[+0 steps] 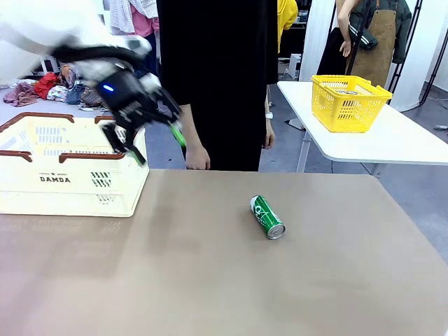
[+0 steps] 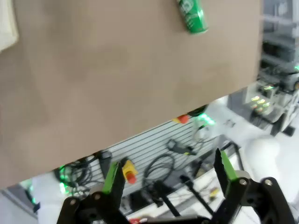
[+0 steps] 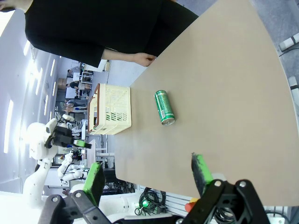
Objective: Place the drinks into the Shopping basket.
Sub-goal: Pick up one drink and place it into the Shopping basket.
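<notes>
— Pincers first: how do they stand?

— The left gripper (image 1: 157,143) is released. In its own wrist view (image 2: 168,165) the green pads are spread wide with nothing between them. From the front it hangs raised off the table, over the right end of the Shopping basket (image 1: 70,178). The right gripper (image 3: 147,168) is also spread and holds nothing. It hangs beyond the table's near edge, looking across it.

— And the drink?

— One green can (image 1: 267,216) lies on its side near the middle of the table (image 1: 210,294), silver top toward the robot. It is well apart from the basket and touches neither gripper. The left wrist view catches it at the top of the picture (image 2: 192,15), and the right wrist view shows it too (image 3: 164,107).

— What about the surface and the room?

— The tabletop is plain, matte grey-brown. The cream basket sits at its far left, with a dark brown rim and "DAMDA" on the wall. Below the near edge, the left wrist view shows a slatted panel (image 2: 154,144) hung with cables.

— Anything around it or in the path?

— Bare tabletop lies between can and basket. A person in black (image 1: 217,70) stands at the far edge, one hand (image 1: 197,157) at the table's rim. To the right, a separate white table (image 1: 406,143) carries a small yellow basket (image 1: 346,108). Heaped clothes (image 1: 35,89) lie behind the cream basket.
</notes>
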Motion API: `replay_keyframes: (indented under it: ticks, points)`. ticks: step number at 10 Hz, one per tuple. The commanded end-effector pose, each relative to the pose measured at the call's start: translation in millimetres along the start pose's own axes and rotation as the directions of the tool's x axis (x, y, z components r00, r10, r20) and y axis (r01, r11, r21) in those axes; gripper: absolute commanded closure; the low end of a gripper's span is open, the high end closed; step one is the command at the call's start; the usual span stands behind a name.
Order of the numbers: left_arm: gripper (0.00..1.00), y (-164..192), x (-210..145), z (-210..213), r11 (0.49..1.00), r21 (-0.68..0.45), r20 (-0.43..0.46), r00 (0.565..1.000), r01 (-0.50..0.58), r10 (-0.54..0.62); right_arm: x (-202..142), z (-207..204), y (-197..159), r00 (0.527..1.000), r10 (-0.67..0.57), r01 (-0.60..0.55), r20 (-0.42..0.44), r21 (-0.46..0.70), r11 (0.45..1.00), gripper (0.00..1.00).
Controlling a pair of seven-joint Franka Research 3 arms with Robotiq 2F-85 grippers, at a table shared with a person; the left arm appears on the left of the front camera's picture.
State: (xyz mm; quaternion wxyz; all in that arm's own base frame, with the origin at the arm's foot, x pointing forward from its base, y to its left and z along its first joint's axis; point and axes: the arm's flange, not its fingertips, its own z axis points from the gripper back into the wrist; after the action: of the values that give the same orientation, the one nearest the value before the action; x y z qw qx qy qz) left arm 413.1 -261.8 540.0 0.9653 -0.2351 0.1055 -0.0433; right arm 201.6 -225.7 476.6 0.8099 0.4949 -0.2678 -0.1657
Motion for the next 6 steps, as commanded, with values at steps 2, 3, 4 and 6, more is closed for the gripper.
replay_keyframes:
  ticks: [2,3,4,6]
  points:
    - [0.0,-63,64,-57,0.955,0.297,-0.063,0.998,0.015,0.004,2,1,1,1.0,0.022,-0.022,0.007,0.022,1.0,0.0]
    - [0.0,-83,74,-91,0.928,0.371,-0.076,0.997,0.035,-0.007,2,1,1,1.0,0.022,-0.022,0.007,0.022,1.0,0.0]
    - [0.0,-99,77,-118,0.912,0.404,-0.112,0.993,0.075,-0.032,2,1,1,1.0,0.022,-0.022,0.007,0.022,1.0,0.0]
    - [0.0,-79,62,-121,0.933,0.354,-0.087,0.996,0.065,-0.037,2,1,1,1.0,0.022,-0.022,0.007,0.022,1.0,0.0]
